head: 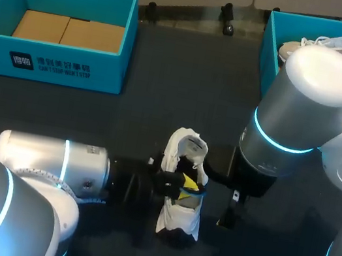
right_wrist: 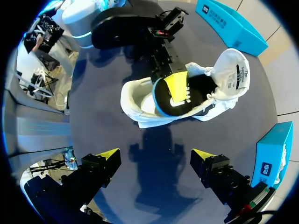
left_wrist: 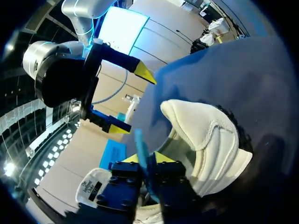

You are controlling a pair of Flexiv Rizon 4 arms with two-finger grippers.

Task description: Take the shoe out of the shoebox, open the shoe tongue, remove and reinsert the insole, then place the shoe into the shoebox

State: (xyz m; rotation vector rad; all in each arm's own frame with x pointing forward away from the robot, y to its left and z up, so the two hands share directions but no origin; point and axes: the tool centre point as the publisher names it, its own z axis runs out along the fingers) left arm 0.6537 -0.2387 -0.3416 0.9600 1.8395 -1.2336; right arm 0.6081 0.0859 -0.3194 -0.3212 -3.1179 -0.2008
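Note:
A white shoe [head: 178,219] lies on the dark table in the middle, its tongue [head: 189,146] pulled up towards the far side. My left gripper [head: 189,184] comes in from the left and sits in the shoe's opening. In the left wrist view its yellow tips are shut on the thin blue edge of the insole [left_wrist: 140,144], with the shoe's heel [left_wrist: 210,140] just ahead. The right wrist view shows the dark, blue-rimmed insole [right_wrist: 159,95] tilted up out of the shoe [right_wrist: 138,105]. My right gripper [right_wrist: 155,156] hangs open beside the shoe, holding nothing.
A teal shoebox [head: 50,60] with brown cardboard inside stands at the back left. A second teal box [head: 274,33] at the back right holds another white shoe [head: 331,47]. My right arm's big joint [head: 301,104] hangs over the table right of the shoe.

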